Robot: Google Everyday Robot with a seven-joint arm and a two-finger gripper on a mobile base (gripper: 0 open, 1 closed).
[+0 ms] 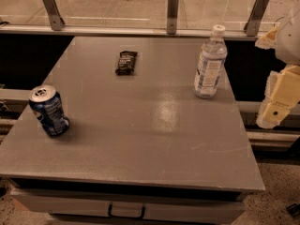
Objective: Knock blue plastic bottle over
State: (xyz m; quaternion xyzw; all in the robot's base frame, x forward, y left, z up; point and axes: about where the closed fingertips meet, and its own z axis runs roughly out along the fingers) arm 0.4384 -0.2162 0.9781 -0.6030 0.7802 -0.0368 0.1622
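So the gripper hangs off the right side of the worktop, past its edge and about level with the lower half of the bottle. It isn't touching anything. Honestly can't tell whether it's open or closed from this angle, since only its cream-coloured side shows.

Nearest thing to it is the blue plastic bottle. It's standing upright near the far right corner, white cap on top, label facing us. There's bare worktop to its left and in front, so I'd guess a sideways shove from the right would tip it toward the middle instead of off the edge. That's probably why the arm sits out on that side. The push hasn't started yet as far as I can see.

Further out, a dark snack wrapper lies flat toward the back. A blue soda can sits way over by the left edge, well apart from the bottle, so neither should get in the way.
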